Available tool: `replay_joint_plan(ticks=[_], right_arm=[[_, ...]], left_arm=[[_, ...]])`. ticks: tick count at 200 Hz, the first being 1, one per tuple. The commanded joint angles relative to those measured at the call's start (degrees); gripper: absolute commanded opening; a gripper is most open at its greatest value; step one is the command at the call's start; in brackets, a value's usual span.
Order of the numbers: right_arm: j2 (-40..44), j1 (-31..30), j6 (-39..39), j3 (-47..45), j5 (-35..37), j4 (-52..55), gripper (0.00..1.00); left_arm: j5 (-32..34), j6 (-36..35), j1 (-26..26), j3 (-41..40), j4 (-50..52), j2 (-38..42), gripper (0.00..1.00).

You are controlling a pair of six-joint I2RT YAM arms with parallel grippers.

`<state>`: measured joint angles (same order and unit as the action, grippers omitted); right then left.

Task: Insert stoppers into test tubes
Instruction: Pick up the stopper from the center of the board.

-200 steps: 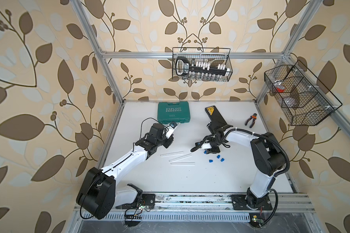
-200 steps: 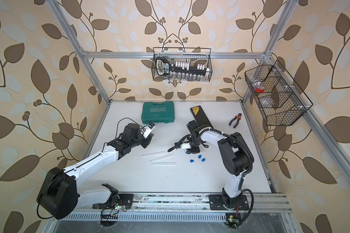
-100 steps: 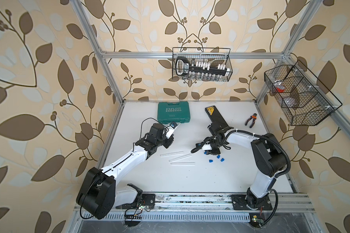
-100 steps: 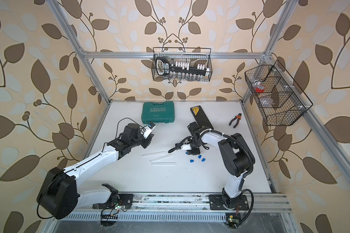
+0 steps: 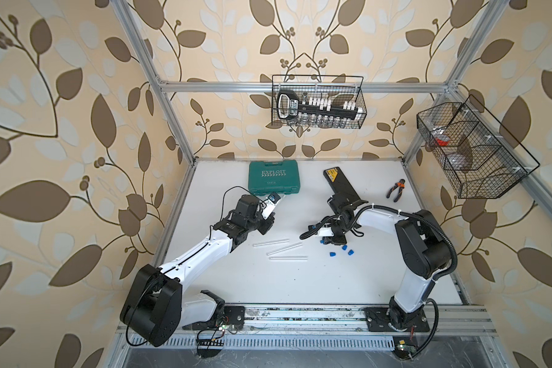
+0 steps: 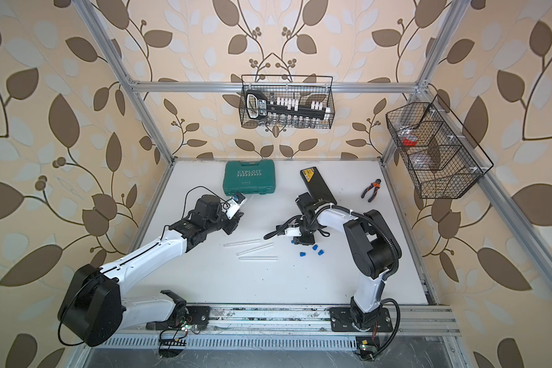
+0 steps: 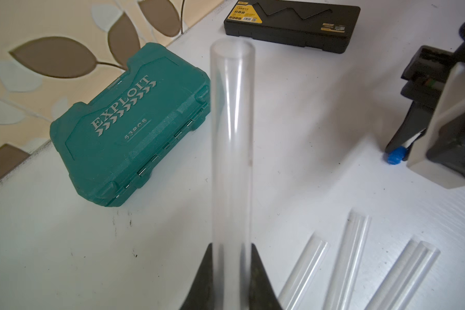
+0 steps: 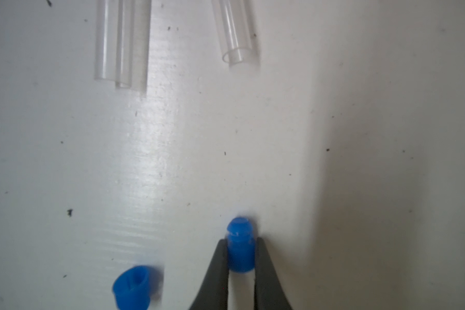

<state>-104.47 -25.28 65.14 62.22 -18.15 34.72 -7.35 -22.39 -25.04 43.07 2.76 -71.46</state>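
**Right gripper** (image 8: 240, 243): jaws narrow, pinching one blue stopper (image 8: 239, 255) by its sides, low over the white table (image 8: 360, 161). The stopper's domed end sticks out past the tips. Cannot tell whether it is clear of the table. A loose stopper (image 8: 133, 285) lies just beside it.

**Left gripper** (image 7: 231, 251): jaws narrow on one test tube (image 7: 231, 134), gripped near one end and lifted, with the open mouth pointing away from the wrist.

**Landmark:** green EXPLOIT tool case (image 5: 274, 176).
- The left gripper and its tube sit just off the case's near edge.
- Three spare test tubes (image 5: 284, 248) lie flat, nearer the robot than the case and apart from it.
- The right gripper and the stoppers are to the case's right and nearer the robot, well apart from it.

**Step in hand (judged):** fetching the first stopper for the held tube. No tube is plugged yet.

**To do it well:**
- Lift straight up so the neighbouring stopper is not knocked.
- Keep the domed end exposed; it looks like the entering end.
- Line the stopper up with the tube's axis before contact, then push along that axis only.
- The tube is smooth and could slide back through the jaws, so hold it steady and avoid side load.
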Motion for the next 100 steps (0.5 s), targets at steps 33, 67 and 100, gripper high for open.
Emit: replay_joint_plan(ticks=[33,67,100], right_arm=[[-0.63,1.24,-4.15,-0.16,-5.33,1.85,0.08],[3.27,2.48,-7.02,-0.16,-9.22,1.36,0.08],[8.13,3.73,-11.45,-0.5,-11.02,1.58,0.08]], left_arm=[[-2.01,-1.89,0.43,-0.09,-2.05,2.97,0.0],[-0.96,-5.99,0.43,-1.89,-3.15,4.46,0.0],[0.94,-15.0,-0.04,-4.66,-2.54,5.58,0.0]])
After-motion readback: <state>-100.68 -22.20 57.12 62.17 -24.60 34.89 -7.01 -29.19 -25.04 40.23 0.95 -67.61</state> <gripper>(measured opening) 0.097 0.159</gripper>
